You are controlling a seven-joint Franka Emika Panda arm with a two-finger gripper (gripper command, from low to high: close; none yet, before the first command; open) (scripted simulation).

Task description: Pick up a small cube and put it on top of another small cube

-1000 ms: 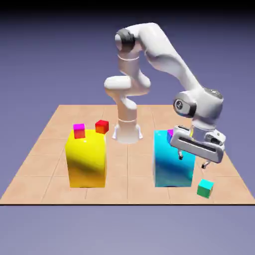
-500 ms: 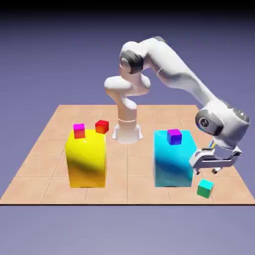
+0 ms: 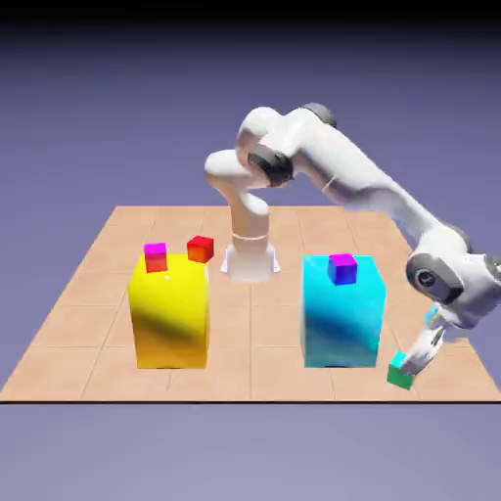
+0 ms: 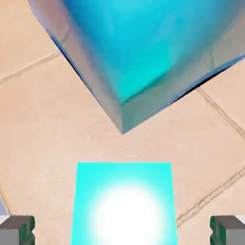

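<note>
Down in the lower right of the exterior view, we see the gripper [image 3: 419, 354] low over the small cube [image 3: 398, 376], which sits on the table [image 3: 88, 294] near the front edge. That teal-green cube is just to the lower right of the big cyan block [image 3: 341, 313]. The gripper looks like it touches the cube or is right above it, but we cannot tell which from here. A magenta-topped cube [image 3: 341, 267] sits on top of the cyan block. At the left of the frame stands the big yellow block [image 3: 169, 311], with another magenta-topped cube [image 3: 156, 256] on it. A red cube [image 3: 200, 249] shows at that block's upper right corner. The white arm [image 3: 342, 176] bends down from the upper middle toward the lower right.

Now the hand view. The small cube [image 4: 123, 203] fills the bottom middle and shines bright on top. One grey fingertip [image 4: 16, 228] is in the bottom left corner and the other is in the bottom right. Both are well out from the cube's sides, so the pincer is wide apart and holds nothing. A corner of the cyan block [image 4: 143, 52] fills the top of the frame.

We think the step in hand is the reach for the pick-up. The cube sits between the fingers. Next the hand should go a bit lower, squeeze the cube's two sides, and lift straight up. It must stay clear of the cyan block close by.
</note>
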